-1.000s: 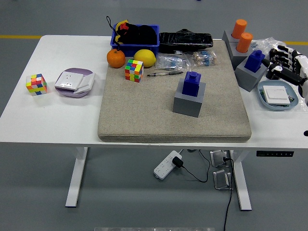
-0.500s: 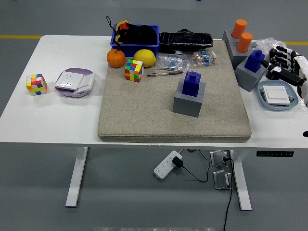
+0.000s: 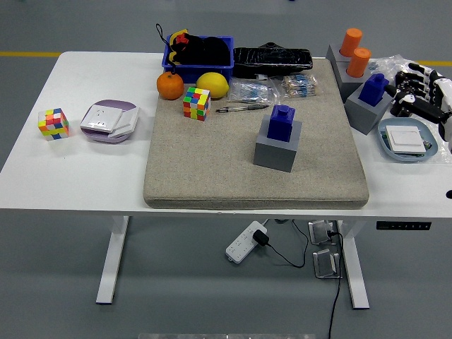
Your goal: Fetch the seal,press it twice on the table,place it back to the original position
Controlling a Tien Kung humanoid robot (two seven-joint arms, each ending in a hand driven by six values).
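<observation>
On the white table (image 3: 85,169) lie two bright puzzle cubes, one at nine o'clock (image 3: 54,123) and one on the rough grey mat (image 3: 212,169). Two blue seals sit in square grey blocks: one mid-mat (image 3: 281,121), one at two o'clock (image 3: 373,88). Two orange round seals (image 3: 355,51) stand behind. The right hand (image 3: 418,90), fingers loosely apart and holding nothing, is just beside the second blue seal, about where it was before.
</observation>
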